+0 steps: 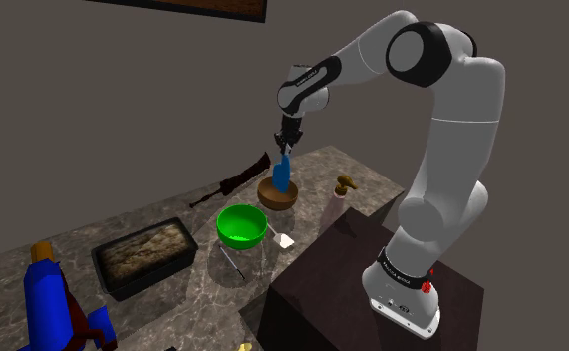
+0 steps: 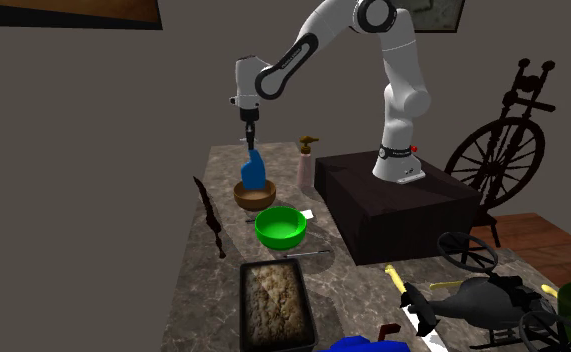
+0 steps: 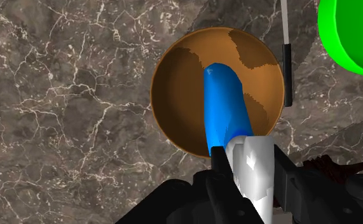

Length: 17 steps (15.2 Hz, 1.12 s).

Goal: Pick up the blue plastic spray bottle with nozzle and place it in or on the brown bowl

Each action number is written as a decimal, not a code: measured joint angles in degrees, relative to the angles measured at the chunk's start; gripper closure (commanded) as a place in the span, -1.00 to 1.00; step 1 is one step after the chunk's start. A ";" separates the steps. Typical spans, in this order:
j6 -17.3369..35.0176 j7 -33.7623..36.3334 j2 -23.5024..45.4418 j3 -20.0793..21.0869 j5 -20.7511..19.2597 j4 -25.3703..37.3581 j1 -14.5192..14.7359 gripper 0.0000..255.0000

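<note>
The blue spray bottle [image 1: 283,175] [image 2: 255,171] [image 3: 224,109] hangs upright with its white nozzle head clasped in my black gripper [image 1: 288,144] [image 2: 250,140] [image 3: 248,160]. Its lower end dips inside the rim of the brown bowl [image 1: 278,195] [image 2: 254,197] [image 3: 180,83], which stands on the dark marble counter. Whether the bottle's base touches the bowl's floor I cannot tell. In the wrist view the fingers [image 3: 217,160] press on both sides of the white head, directly above the bowl.
A green bowl [image 1: 242,226] [image 2: 279,228] [image 3: 353,32] stands right next to the brown one, with a thin black-handled utensil [image 3: 287,63] between them. A dark baking pan [image 1: 144,255] [image 2: 276,300], a brown pump dispenser [image 1: 345,186] [image 2: 306,160] and a dark dagger [image 1: 234,180] [image 2: 211,215] are nearby.
</note>
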 measured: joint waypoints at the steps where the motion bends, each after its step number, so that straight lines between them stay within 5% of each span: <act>1: 0.01 0.00 0.01 0.00 0.00 0.00 0.00 1.00; 2: 0.02 0.00 0.02 0.00 0.00 0.01 0.00 1.00; 3: 0.03 0.00 0.02 0.00 0.00 0.01 0.00 -1.00; 17: -6.03 -0.03 -4.26 0.03 0.03 1.82 0.03 -1.00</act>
